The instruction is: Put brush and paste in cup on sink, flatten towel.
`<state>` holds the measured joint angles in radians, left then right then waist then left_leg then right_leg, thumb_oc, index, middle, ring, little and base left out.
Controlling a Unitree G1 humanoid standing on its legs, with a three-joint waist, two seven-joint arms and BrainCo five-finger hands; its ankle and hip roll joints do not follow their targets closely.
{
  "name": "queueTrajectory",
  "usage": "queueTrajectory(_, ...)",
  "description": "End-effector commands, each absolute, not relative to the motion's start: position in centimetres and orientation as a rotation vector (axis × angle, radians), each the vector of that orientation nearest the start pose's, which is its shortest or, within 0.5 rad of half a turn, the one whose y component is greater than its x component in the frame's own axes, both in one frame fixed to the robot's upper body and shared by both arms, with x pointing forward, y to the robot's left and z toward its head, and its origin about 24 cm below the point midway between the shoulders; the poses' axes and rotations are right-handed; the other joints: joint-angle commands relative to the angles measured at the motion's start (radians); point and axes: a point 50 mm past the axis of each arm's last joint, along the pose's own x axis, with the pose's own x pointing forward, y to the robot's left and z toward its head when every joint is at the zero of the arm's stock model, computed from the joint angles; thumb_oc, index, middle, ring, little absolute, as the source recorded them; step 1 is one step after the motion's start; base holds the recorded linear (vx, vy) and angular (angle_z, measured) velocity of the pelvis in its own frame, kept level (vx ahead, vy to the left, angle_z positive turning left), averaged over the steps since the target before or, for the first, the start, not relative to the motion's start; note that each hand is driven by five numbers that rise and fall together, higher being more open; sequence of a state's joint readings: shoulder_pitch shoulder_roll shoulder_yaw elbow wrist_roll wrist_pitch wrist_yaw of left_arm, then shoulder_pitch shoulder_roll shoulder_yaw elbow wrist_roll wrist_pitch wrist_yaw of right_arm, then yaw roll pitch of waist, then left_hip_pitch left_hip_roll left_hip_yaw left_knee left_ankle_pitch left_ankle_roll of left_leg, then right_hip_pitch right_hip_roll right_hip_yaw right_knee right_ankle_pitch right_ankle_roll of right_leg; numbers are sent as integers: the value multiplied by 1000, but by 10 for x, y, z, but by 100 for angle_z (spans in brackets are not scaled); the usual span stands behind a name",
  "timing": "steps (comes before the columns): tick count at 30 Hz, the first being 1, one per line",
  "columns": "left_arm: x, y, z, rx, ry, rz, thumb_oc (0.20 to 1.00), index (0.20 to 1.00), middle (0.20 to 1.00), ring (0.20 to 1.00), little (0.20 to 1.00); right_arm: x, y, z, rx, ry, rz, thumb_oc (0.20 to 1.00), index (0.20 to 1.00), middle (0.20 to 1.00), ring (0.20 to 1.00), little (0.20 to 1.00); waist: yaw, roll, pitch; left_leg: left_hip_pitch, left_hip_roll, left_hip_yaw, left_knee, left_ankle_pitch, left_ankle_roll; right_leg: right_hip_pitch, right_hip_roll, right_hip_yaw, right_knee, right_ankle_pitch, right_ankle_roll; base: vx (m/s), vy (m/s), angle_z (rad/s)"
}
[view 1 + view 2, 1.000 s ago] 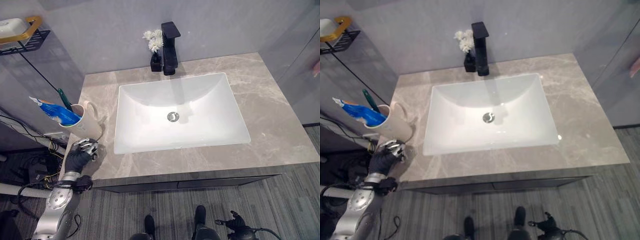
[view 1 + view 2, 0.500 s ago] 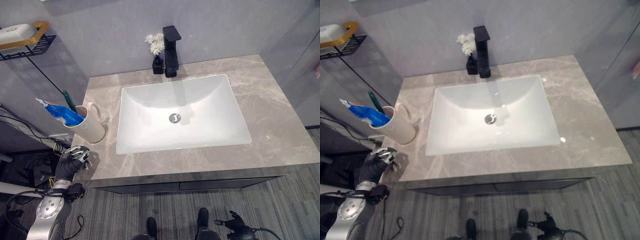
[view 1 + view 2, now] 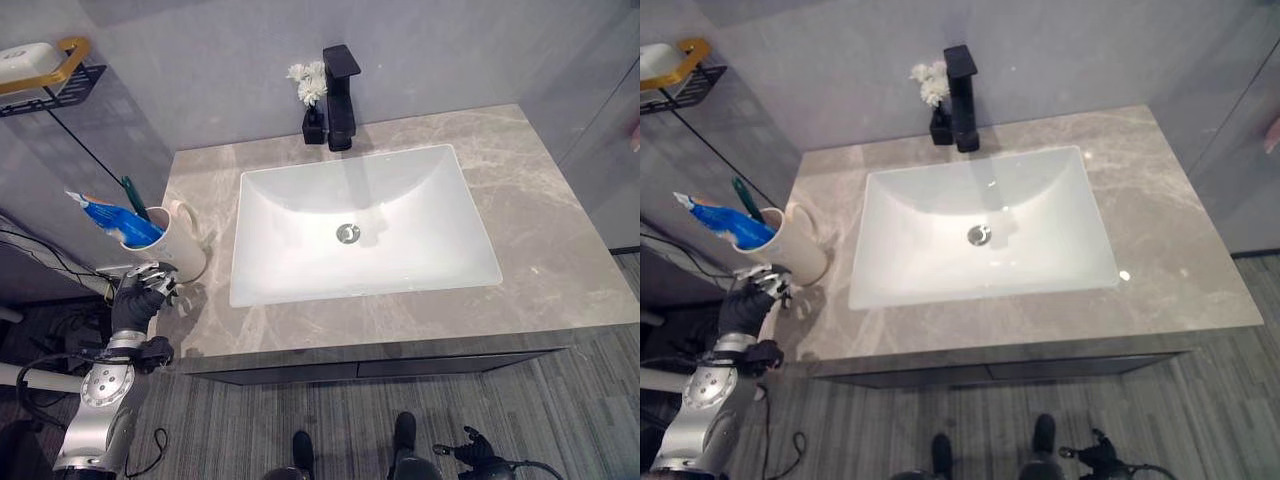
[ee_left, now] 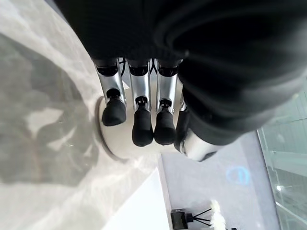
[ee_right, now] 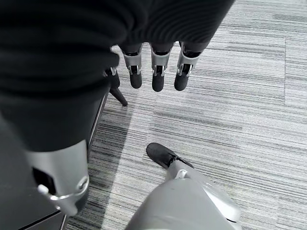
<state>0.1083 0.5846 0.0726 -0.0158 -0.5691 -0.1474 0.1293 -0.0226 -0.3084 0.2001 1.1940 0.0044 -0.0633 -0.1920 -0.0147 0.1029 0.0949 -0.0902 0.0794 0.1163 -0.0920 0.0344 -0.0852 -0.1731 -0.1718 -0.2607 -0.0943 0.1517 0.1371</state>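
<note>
Cup at countertop edge — left robot hand beside

Brush and paste lower ends, hidden inside cup

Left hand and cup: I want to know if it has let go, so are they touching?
Cannot tell. In the left eye view the left hand sits right below the cup, and its fingertips overlap the cup's base in the left wrist view; no gap or contact shows plainly.
</note>
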Motion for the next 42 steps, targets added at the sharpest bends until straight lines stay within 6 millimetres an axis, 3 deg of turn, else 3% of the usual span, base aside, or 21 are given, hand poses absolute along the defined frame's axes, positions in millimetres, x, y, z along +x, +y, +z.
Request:
queueTrajectory(1,245,294,121,84,-268,265,200,200,200,200,200,131,-255,-142,-484,1043,-164,1000,1000,1000,1000,1000,-9,-38,46,12,24,31,5,2,-20,57,-36,35,7,-34,29,0,0,0)
queueTrajectory(8,249,294,122,81,-274,270,200,200,200,200,200,131,-254,-143,-481,1051,-165,1000,1000,1000,1000,1000,-13,-42,50,11,25,33,5,2,-20,53,-34,39,7,-34,28,0,0,0)
queueTrajectory(18,237,296,100,60,-186,266,200,200,200,200,200,130,-255,-143,-486,1055,-162,1000,1000,1000,1000,1000,-9,-44,54,10,25,37,5,1,-19,48,-33,46,7,-33,27,0,0,0)
queueTrajectory(26,232,305,94,62,-158,308,200,200,200,200,200,134,-254,-142,-492,1040,-153,1000,1000,1000,1000,1000,-6,-47,61,3,26,36,5,4,-18,40,-32,47,7,-30,27,0,0,0)
queueTrajectory(42,254,311,102,112,-167,339,200,200,200,200,200,135,-255,-141,-493,1036,-151,1000,1000,1000,1000,1000,-22,-63,75,-17,26,47,5,7,-18,7,-28,67,7,-19,29,0,0,0)
